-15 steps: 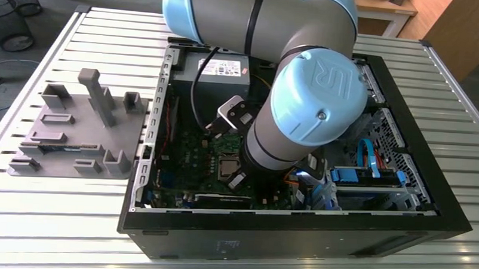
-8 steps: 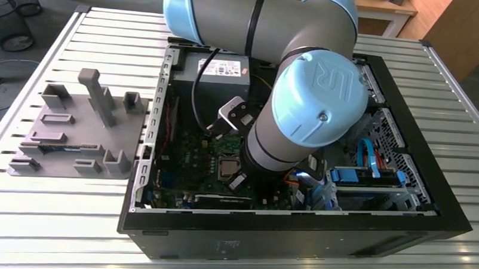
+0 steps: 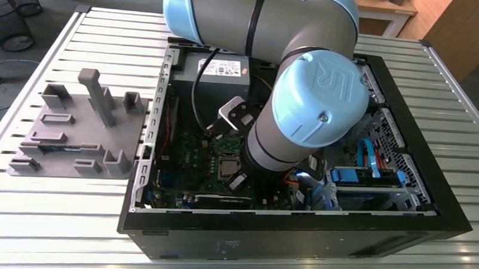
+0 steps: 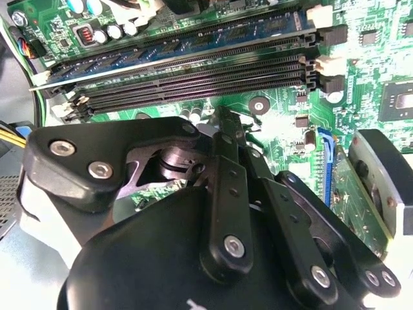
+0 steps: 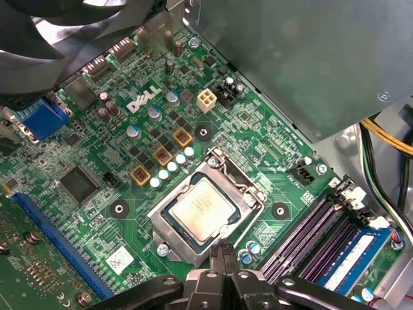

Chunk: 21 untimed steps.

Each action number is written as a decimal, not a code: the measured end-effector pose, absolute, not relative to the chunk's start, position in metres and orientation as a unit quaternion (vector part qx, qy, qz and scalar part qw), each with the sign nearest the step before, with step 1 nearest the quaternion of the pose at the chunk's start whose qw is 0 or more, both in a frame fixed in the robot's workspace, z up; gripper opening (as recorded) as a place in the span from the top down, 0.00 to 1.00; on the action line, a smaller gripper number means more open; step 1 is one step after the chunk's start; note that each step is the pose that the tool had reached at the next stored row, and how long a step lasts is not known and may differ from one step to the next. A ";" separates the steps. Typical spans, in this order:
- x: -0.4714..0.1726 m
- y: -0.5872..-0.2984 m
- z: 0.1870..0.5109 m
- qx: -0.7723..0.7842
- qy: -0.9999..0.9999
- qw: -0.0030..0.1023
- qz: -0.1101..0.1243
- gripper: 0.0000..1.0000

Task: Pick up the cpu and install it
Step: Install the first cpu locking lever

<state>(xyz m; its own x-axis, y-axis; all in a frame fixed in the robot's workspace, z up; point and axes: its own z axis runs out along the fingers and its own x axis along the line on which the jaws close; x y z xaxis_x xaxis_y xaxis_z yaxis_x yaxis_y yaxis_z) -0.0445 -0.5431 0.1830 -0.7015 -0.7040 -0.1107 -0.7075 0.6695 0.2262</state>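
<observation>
Surface: slatted metal desk (image 3: 61, 224), pale grey, with the slats running across the exterior view. An open black computer case (image 3: 300, 232) lies on its side on the desk. In the exterior view a grey fixture tray (image 3: 72, 134) with upright blocks sits at 9 o'clock from the case, just beside its wall.

Room: grey floor. From the case, wire baskets (image 3: 12, 13) are at 10 o'clock and wooden furniture (image 3: 403, 11) is at 1 o'clock, both off the desk.

Arm (image 3: 304, 107): grey with blue caps, reaching down into the case over the green motherboard (image 3: 195, 151).

The cpu (image 5: 201, 210) lies flat in its socket on the motherboard, silvery top facing up and out of the open case. In the exterior view the cpu (image 3: 229, 167) is at 6 o'clock from the grey power supply box (image 3: 218, 71), well apart from it. The chip is square, so it has no long axis to note. In the first wrist view its edges run diagonally, parallel to the memory slots (image 5: 322, 239). The metal socket frame (image 5: 248, 194) lies around it.

The fingers (image 5: 228, 257) are clenched tip to tip with nothing between them, near one corner of the socket frame and off the cpu. Whether they touch the frame cannot be told. In the second wrist view the fingers (image 4: 222, 168) point toward the memory slots (image 4: 193, 71).
</observation>
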 end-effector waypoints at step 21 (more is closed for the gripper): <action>-0.044 -0.542 0.195 -0.399 0.908 0.005 0.127 0.89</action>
